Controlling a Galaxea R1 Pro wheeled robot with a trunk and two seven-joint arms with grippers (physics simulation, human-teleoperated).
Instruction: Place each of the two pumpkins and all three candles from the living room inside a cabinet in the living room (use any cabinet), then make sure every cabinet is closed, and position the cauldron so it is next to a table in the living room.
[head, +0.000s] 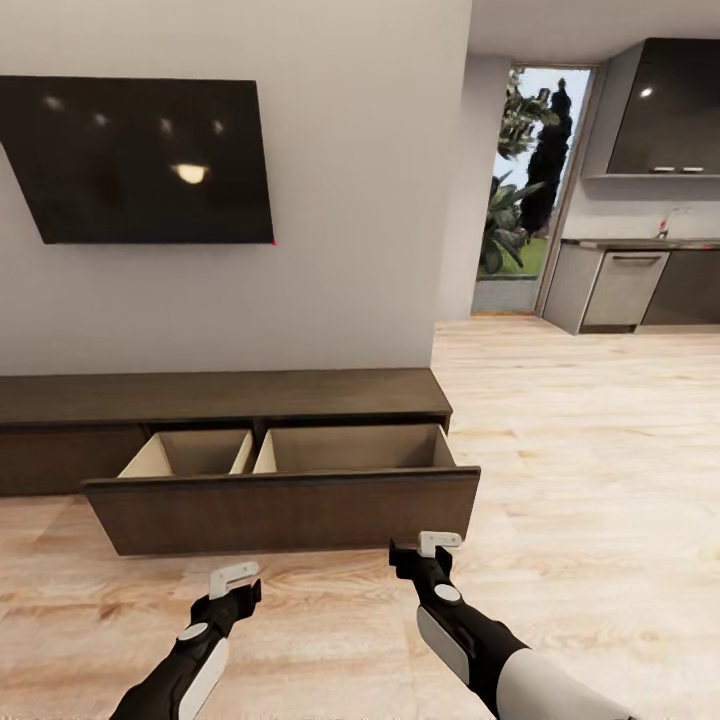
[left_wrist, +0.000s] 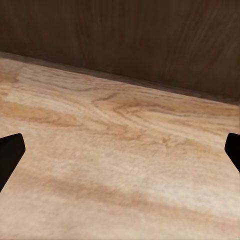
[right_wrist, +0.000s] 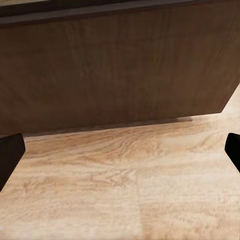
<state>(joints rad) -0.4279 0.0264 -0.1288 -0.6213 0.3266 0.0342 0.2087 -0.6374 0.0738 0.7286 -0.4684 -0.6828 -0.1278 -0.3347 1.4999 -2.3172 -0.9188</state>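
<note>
A long, low, dark-brown cabinet (head: 300, 395) stands against the pale living-room wall, below a black wall-mounted screen (head: 140, 158). Its right-hand drawer (head: 285, 505) is pulled far out over the wood floor (head: 600, 450), showing two pale beige compartments; nothing can be seen inside them from the head camera, though their floors are hidden behind the drawer front. The left drawer front sits flush with the cabinet.

Both arms reach forward low in front of the open drawer. The left pincer (head: 238, 582) hangs above the floor just short of the drawer front, toward its middle; the right pincer (head: 425, 552) is near the drawer's right end, close to the front panel but not touching it. In each wrist view the dark fingertips (left_wrist: 10, 155) (right_wrist: 10, 152) sit at opposite edges of the frame with bare floorboards and the brown panel between them, so both pincers are spread wide and hold nothing.

To the right the room opens onto a kitchen with dark cupboards (head: 665, 105), a grey counter and a tall window (head: 525, 190) onto greenery.
</note>
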